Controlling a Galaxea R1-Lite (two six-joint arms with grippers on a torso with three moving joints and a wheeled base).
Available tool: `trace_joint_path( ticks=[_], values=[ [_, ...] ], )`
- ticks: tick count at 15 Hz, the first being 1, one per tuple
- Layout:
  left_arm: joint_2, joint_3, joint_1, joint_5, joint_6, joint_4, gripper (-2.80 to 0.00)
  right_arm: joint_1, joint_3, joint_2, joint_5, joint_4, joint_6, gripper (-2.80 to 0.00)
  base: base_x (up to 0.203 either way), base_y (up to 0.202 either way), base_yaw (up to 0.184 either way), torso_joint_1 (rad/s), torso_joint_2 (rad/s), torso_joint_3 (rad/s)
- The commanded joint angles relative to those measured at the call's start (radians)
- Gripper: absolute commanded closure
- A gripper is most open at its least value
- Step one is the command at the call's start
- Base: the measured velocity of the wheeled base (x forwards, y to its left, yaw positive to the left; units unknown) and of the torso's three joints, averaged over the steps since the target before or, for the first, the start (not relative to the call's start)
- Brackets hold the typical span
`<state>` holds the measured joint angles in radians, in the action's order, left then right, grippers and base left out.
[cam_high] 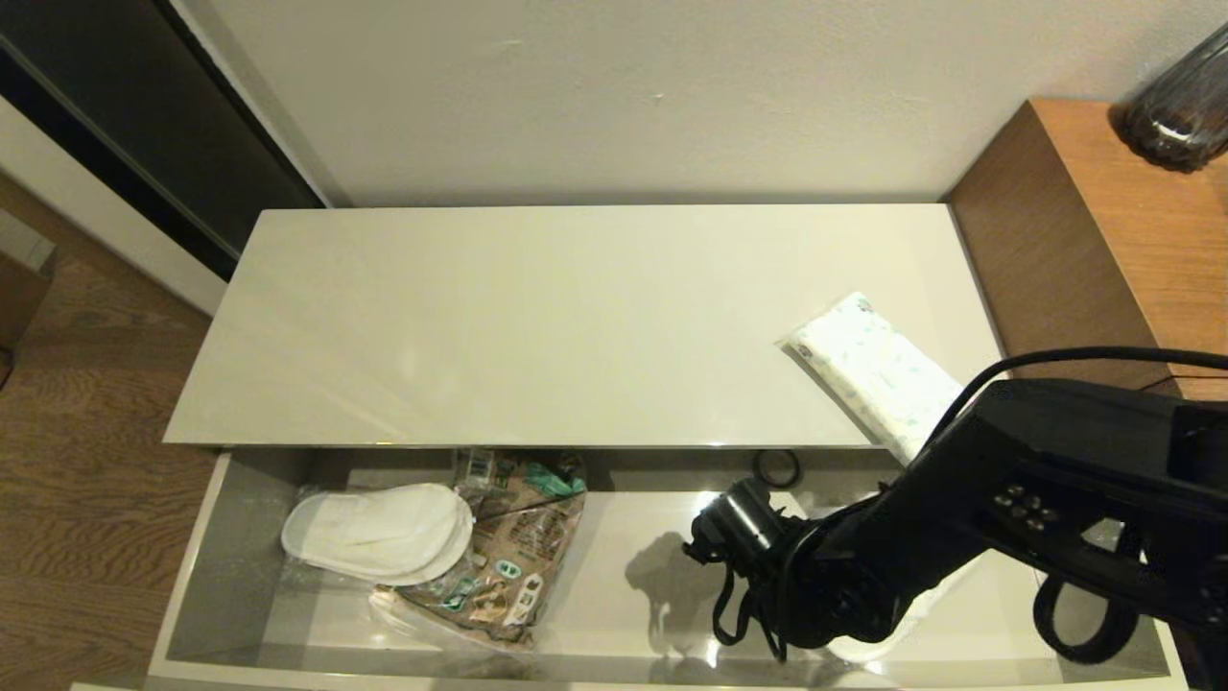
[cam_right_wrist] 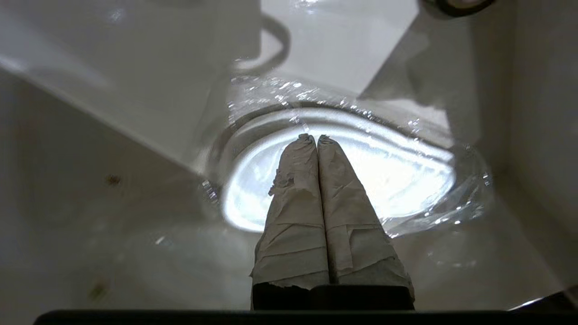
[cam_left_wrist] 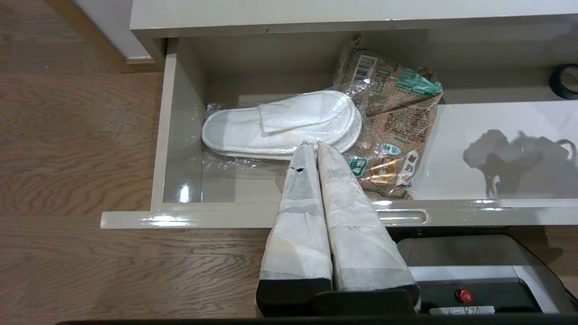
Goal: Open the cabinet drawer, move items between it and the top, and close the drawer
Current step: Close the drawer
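While the right gripper [cam_right_wrist: 317,137] hangs inside the cabinet drawer [cam_high: 614,662] near its right end, fingers pressed together and holding the plastic bag of a pair of slippers, note that the bagged pair lies directly beneath its tips, long axis along the drawer's length. You would judge this the nearest item for that arm. A second pair of slippers [cam_high: 379,533] lies at the drawer's left end, nearer the left gripper [cam_left_wrist: 314,144], also pressed together but empty, parked outside the drawer's front edge. The tissue-like pack [cam_high: 878,374] rests near the right end of the top [cam_high: 480,326], and the tape roll [cam_high: 775,467] sits against the drawer's back.
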<state>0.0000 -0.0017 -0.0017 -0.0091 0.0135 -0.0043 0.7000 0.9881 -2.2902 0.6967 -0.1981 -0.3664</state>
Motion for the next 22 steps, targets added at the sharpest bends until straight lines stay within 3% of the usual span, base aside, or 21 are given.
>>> trace_joint_path(
  ticks=[1, 9, 16, 22],
  values=[
    [0.001, 0.000, 0.000, 0.000, 0.000, 0.000, 0.00, -0.017, 0.015, -0.091, 0.026, -0.092, -0.040, 0.00, 0.000, 0.000, 0.000, 0.000, 0.00, 0.000],
    [0.000, 0.000, 0.000, 0.000, 0.000, 0.000, 0.00, -0.122, 0.032, -0.208, 0.039, -0.476, -0.240, 0.00, 0.000, 0.000, 0.000, 0.000, 0.00, 0.000],
    [0.000, 0.000, 0.000, 0.000, 0.000, 0.000, 0.00, -0.143, 0.039, -0.233, 0.031, -0.679, -0.465, 0.00, 0.000, 0.000, 0.000, 0.000, 0.00, 0.000],
    [0.002, 0.000, 0.000, 0.000, 0.000, 0.000, 0.00, -0.165, 0.041, -0.245, 0.030, -0.722, -0.552, 0.00, 0.000, 0.000, 0.000, 0.000, 0.00, 0.000]
  ],
)
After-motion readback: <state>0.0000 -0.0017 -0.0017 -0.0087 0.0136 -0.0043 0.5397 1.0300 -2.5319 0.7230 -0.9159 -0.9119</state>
